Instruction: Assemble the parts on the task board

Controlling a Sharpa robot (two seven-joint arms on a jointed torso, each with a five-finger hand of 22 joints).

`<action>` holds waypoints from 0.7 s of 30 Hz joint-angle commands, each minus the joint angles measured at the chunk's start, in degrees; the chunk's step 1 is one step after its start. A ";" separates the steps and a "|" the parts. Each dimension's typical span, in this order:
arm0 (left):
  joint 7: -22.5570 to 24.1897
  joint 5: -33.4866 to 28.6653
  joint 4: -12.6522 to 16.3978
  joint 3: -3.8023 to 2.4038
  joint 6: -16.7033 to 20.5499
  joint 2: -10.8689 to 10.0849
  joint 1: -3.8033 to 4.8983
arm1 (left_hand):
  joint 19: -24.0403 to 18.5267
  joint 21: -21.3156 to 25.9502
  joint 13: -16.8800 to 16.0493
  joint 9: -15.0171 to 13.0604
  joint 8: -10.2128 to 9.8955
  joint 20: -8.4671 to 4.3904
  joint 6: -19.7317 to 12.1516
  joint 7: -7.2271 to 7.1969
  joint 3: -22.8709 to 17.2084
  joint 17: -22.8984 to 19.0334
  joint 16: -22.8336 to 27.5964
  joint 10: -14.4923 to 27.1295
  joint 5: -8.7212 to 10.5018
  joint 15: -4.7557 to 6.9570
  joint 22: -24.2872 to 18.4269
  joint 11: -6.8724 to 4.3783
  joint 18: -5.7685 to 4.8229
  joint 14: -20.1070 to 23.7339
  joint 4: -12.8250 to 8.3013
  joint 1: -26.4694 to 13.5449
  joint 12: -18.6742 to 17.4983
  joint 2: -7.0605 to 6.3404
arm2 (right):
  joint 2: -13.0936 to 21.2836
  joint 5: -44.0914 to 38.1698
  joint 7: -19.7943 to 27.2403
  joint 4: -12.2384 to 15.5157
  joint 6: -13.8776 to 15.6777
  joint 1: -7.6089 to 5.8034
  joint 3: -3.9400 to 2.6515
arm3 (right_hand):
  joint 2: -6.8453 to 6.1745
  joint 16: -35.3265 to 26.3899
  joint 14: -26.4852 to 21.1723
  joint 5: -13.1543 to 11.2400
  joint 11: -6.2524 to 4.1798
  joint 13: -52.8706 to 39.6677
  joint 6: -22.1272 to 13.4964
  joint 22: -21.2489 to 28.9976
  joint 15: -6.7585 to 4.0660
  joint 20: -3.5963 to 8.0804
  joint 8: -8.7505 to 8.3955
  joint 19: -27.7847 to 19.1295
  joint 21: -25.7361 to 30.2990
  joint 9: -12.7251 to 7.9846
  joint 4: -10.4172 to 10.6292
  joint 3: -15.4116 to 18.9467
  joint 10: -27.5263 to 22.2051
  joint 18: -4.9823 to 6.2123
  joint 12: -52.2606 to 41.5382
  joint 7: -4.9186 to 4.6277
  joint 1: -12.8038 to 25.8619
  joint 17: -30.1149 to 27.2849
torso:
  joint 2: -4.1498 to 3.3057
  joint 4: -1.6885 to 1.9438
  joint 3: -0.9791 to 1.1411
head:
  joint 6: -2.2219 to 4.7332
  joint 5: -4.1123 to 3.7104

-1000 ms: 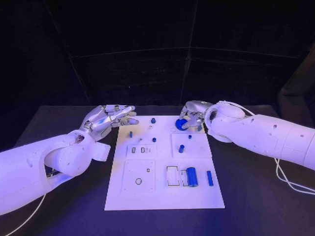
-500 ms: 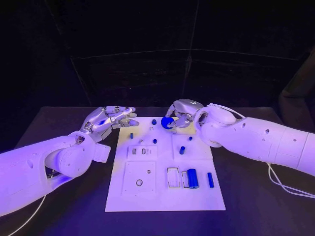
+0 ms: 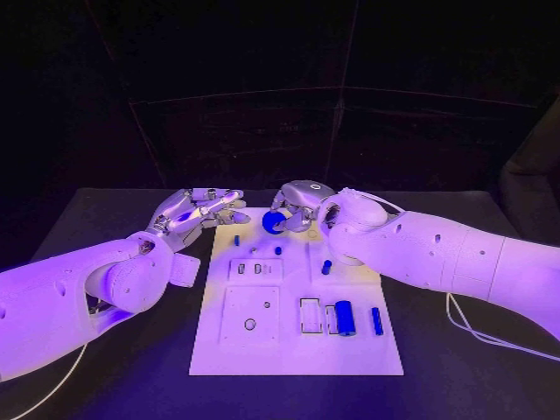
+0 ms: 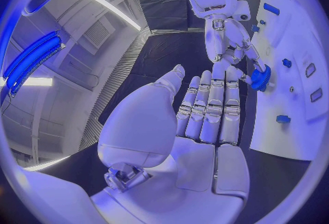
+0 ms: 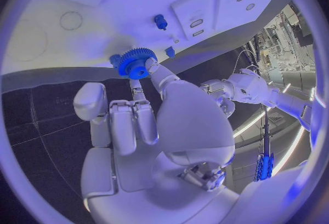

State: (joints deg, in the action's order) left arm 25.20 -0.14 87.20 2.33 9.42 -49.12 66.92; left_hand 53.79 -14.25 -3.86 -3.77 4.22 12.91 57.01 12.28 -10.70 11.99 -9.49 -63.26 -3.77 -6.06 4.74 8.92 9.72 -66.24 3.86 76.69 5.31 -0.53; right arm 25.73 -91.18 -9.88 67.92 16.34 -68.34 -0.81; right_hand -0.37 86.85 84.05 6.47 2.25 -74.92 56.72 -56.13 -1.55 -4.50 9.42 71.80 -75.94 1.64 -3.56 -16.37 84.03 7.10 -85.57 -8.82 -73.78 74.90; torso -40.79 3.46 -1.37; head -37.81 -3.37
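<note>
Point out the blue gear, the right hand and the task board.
blue gear [image 5: 135, 63], right wrist view, toothed face.
right hand [image 3: 300, 203], head view, back of hand.
task board [image 3: 293, 350], head view, bare near edge.

The task board [image 3: 236, 346] is white, a plain plate against the black table [image 3: 91, 227]. The gear [image 5: 135, 62] pinched in the right hand [image 3: 299, 206] is a strong blue, its rim toothed all round. The small pegs [image 3: 325, 266] standing on the board are the same blue, and so are the thick cylinder [image 3: 343, 317] and the thin bar [image 3: 376, 320] lying near the board's front. Both hands are silver; the left hand [image 3: 202, 210] has darker seams between its finger segments. The arms [image 3: 53, 302] are white and smooth, dotted with small dark holes. A white cable [image 3: 482, 337] trails over the black table.
</note>
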 commanded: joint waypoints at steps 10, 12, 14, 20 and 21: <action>0.26 -0.19 -0.09 -0.06 -0.10 0.19 0.10 | 0.52 0.33 0.07 0.09 -0.34 -0.06 -0.43 0.09 0.07 0.08 0.39 0.47 0.25 -0.14 -0.10 0.11 0.85 -0.40 -0.39 0.34 -0.35 0.07 | -2.36 -3.84 -2.44 -2.36 -3.76 0.21 -0.04 | -1.30 0.23 4.28 1.55 0.44 -9.51 2.17 0.32 0.09 -0.22 -1.47 -0.01 -0.21 2.12 0.23 -0.49 2.66 -0.52 0.93 1.16 1.82 6.60 | 0.02 -0.11 0.02 | -0.25 0.21; 0.23 -0.19 -0.11 -0.06 -0.13 0.20 0.10 | 0.52 0.33 0.07 0.09 -0.34 -0.06 -0.43 0.09 0.07 0.08 0.39 0.47 0.25 -0.14 -0.10 0.11 0.85 -0.40 -0.39 0.34 -0.35 0.07 | -2.52 -3.90 -2.45 -2.47 -3.75 0.23 -0.03 | -1.67 0.21 4.26 1.57 0.61 -9.16 1.59 0.45 0.21 -0.31 -1.95 -0.10 -0.14 2.05 0.28 -0.40 2.42 -0.50 1.30 0.94 2.12 6.55 | -0.01 -0.14 0.04 | -0.20 0.21; 0.21 -0.19 -0.11 -0.06 -0.15 0.21 0.10 | 0.52 0.33 0.07 0.09 -0.34 -0.06 -0.43 0.09 0.07 0.08 0.39 0.47 0.25 -0.14 -0.10 0.11 0.85 -0.40 -0.39 0.34 -0.35 0.07 | -2.62 -3.93 -2.44 -2.55 -3.79 0.24 -0.03 | -1.98 0.22 4.27 1.56 0.80 -8.89 0.95 0.49 0.36 -0.42 -2.45 -0.14 -0.11 2.00 0.33 -0.29 2.23 -0.51 1.60 0.71 2.38 6.58 | -0.02 -0.15 0.05 | -0.18 0.23; 0.14 -0.19 -0.09 -0.06 -0.27 0.20 0.10 | 0.52 0.33 0.07 0.09 -0.34 -0.06 -0.43 0.09 0.07 0.08 0.39 0.47 0.25 -0.14 -0.10 0.11 0.85 -0.40 -0.39 0.34 -0.35 0.07 | -2.99 -4.60 -4.38 -3.05 -3.48 0.25 -0.03 | -4.01 0.28 4.28 1.59 1.83 -7.60 -3.55 0.88 1.26 -1.23 -5.68 -0.46 0.09 1.94 0.70 1.43 1.27 -0.45 3.04 -0.39 3.67 6.74 | 0.02 -0.08 0.00 | -0.22 0.01; 0.13 -0.19 -0.09 -0.06 -0.28 0.20 0.10 | 0.52 0.33 0.07 0.09 -0.34 -0.06 -0.43 0.09 0.07 0.08 0.39 0.47 0.25 -0.14 -0.10 0.11 0.85 -0.40 -0.39 0.34 -0.35 0.07 | -3.01 -4.67 -4.74 -3.12 -3.34 0.25 -0.03 | -4.35 0.28 4.28 1.61 2.00 -7.48 -4.23 0.92 1.39 -1.35 -5.94 -0.50 0.11 1.92 0.77 1.80 1.17 -0.44 3.18 -0.58 3.80 6.76 | 0.02 -0.05 0.01 | -0.23 0.00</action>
State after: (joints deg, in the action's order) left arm 25.20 -0.18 87.05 2.32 9.47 -48.97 66.93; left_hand 53.79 -14.25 -3.87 -3.77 4.23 12.91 57.01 12.27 -10.70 11.98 -9.49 -63.26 -3.77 -6.06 4.70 8.91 9.72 -66.24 3.86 76.69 5.32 -0.53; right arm 22.78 -94.61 -12.60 64.88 13.34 -68.03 -0.83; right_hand -4.21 86.85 84.06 8.19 3.81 -74.92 52.66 -55.26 -0.52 -5.41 3.73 71.31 -75.94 3.70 -2.75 -14.81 84.02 7.11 -82.51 -9.31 -69.94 74.94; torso -40.80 3.35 -1.35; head -38.02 -3.28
